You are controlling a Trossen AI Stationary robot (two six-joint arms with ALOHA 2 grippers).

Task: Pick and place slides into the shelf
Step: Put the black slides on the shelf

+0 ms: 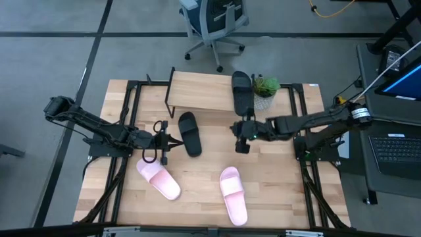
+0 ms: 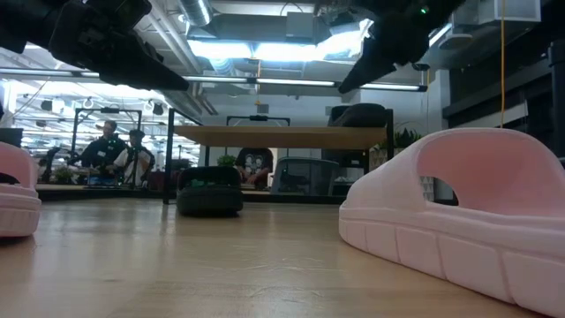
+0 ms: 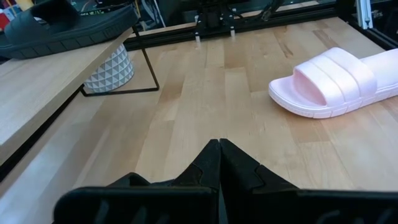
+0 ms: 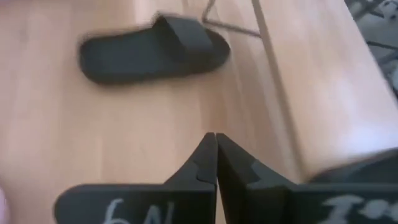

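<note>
In the low view the near pink slide (image 2: pixel 459 216) is cut off at the right edge, another pink slide (image 2: pixel 16 190) at the left. The right wrist view blurs the black slide (image 4: pixel 152 50).

Table (image 1: pixel 276 191) carries shelf (image 1: pixel 197 91), apparently four slides, planter (image 1: pixel 263 100).

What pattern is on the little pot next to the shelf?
The pot has a white and grey triangle pattern. The left wrist view shows it best, beside the shelf.
</note>
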